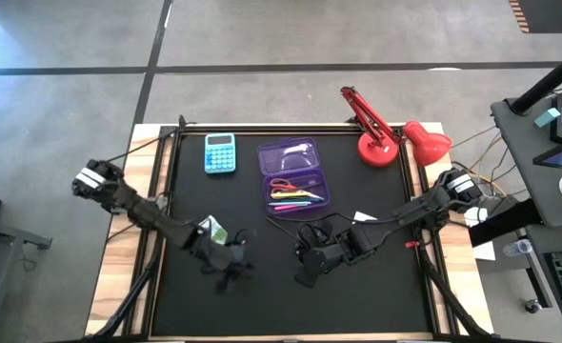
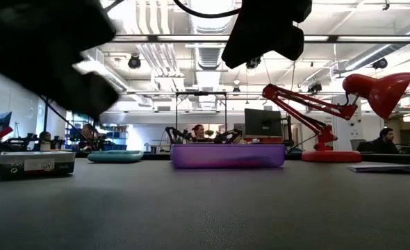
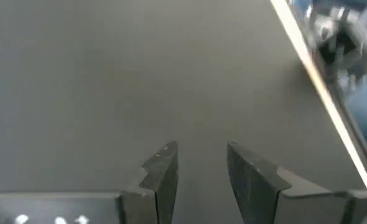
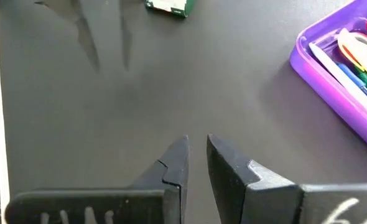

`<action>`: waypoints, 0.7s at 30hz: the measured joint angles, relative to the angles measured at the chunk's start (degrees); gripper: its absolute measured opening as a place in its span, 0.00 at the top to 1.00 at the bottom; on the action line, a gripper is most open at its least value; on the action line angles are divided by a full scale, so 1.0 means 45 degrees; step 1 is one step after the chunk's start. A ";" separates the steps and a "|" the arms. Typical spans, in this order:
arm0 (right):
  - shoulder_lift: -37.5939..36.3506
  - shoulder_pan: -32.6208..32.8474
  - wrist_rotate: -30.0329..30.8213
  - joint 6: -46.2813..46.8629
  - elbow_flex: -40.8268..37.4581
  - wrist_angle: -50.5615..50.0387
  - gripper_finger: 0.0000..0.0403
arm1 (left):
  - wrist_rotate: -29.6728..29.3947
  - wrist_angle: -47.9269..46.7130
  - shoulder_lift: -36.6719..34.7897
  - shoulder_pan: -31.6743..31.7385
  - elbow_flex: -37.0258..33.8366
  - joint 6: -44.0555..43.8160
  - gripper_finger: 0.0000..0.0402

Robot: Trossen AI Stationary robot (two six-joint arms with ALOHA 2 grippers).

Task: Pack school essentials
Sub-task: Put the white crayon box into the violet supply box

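The open purple case point(image 1: 295, 176) lies on the black mat and holds the red-handled scissors point(image 1: 283, 185) and the coloured pens point(image 1: 296, 197); the right wrist view shows its corner point(image 4: 351, 68). The green-and-white packet point(image 1: 212, 229) lies flat on the mat beside the left arm, and also shows in the low view point(image 2: 37, 164). The small white square point(image 1: 362, 217) lies right of the case, near the right arm. My left gripper point(image 3: 199, 162) hovers open over bare mat in front of the packet. My right gripper point(image 4: 197, 140) hovers just in front of the case, fingers a narrow gap apart, nothing between them.
The light-blue calculator point(image 1: 220, 152) lies left of the case at the far side. The red desk lamp point(image 1: 386, 133) stands at the far right corner. Bare mat lies along the near edge between and in front of both grippers. Wooden table edges frame the mat.
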 joint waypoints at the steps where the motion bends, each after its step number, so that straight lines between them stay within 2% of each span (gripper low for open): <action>1: 0.0000 0.0000 0.0004 0.0000 0.0000 -0.0009 0.88 | -0.0025 -0.0548 -0.0060 -0.0305 -0.0002 -0.0520 0.71; 6: 0.0000 0.0000 0.0002 0.0000 0.0000 0.0011 0.88 | -0.0350 -0.2381 -0.0211 -0.1487 -0.0005 -0.2573 0.71; 12: 0.0000 0.0000 0.0004 0.0000 0.0000 0.0011 0.88 | -0.1437 -0.5118 -0.0534 -0.1749 -0.0005 -0.4441 0.71; 16: 0.0000 -0.0062 0.0019 -0.0137 0.0000 0.0334 0.88 | -0.2499 -0.6384 -0.0900 -0.1748 -0.0005 -0.4811 0.71; 21: 0.0000 -0.0126 0.0023 -0.0044 0.0000 0.1099 0.88 | -0.3026 -0.7469 -0.1623 -0.1611 0.0066 -0.4742 0.71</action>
